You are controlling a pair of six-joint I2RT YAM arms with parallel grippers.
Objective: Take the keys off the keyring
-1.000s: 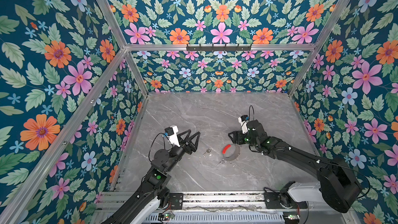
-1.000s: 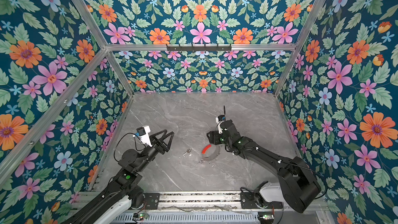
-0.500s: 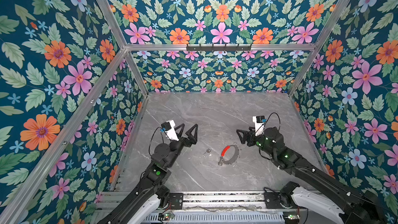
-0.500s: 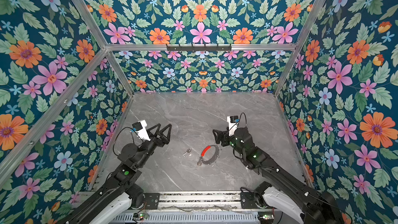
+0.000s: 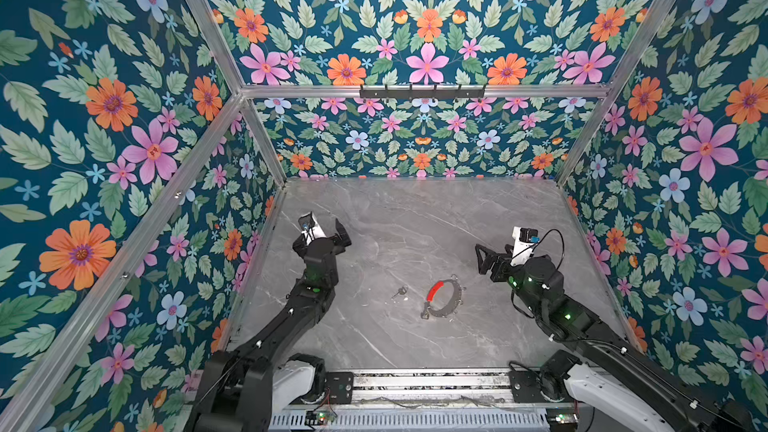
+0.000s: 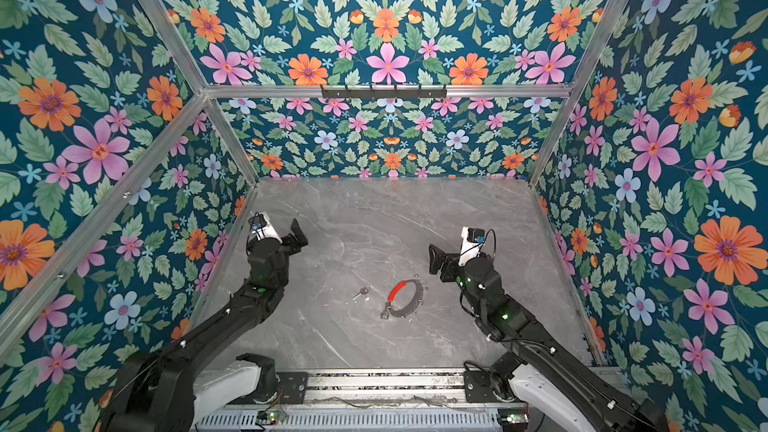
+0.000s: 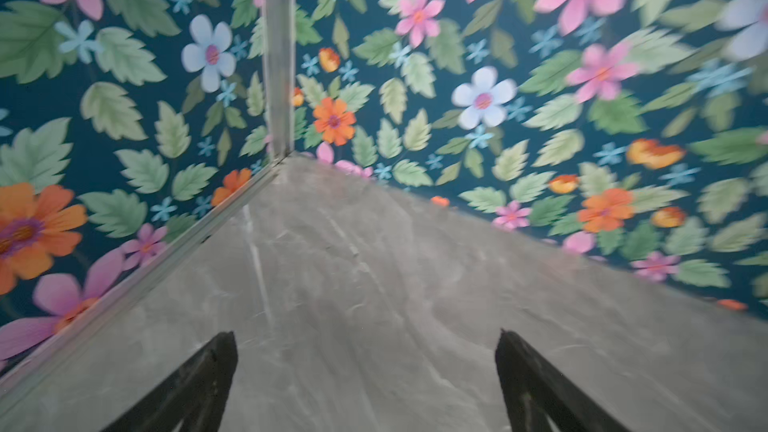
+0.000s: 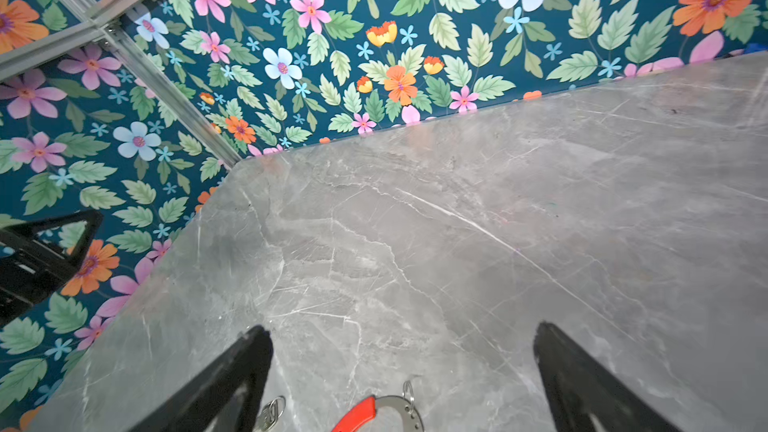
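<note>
We see the left claw (image 5: 332,230) raised above the grey worktop (image 5: 415,218), near the left wall, with its fingers (image 7: 208,371) wide apart and nothing between them. The right claw (image 5: 492,257) also stands with its fingers (image 8: 245,367) wide apart and holds nothing. The keyring (image 5: 444,297) lies flat on the worktop, just beside the right claw, a little nearer to the robot base than its tips, and well apart from the left claw. Its red sleeve (image 5: 433,289) covers the arc that faces the left claw. In the right wrist view the sleeve (image 8: 357,415) and a part of the grey hoop (image 8: 399,403) show at the edge of the picture, between the two fingers but below them, not touched by them. Small metal bits hang on the hoop; we cannot tell if any of them is a key. One small key (image 5: 400,292) lies alone on the worktop, off the ring, between the keyring and the left arm, nearer to the keyring. In both top views it is the same: key (image 6: 360,292) free, keyring (image 6: 405,299) flat, left claw (image 6: 291,234) and right claw (image 6: 442,261) both away from them. The left wrist view is blurred and shows only worktop and flowered wall (image 7: 457,76) beyond the fingers.
</note>
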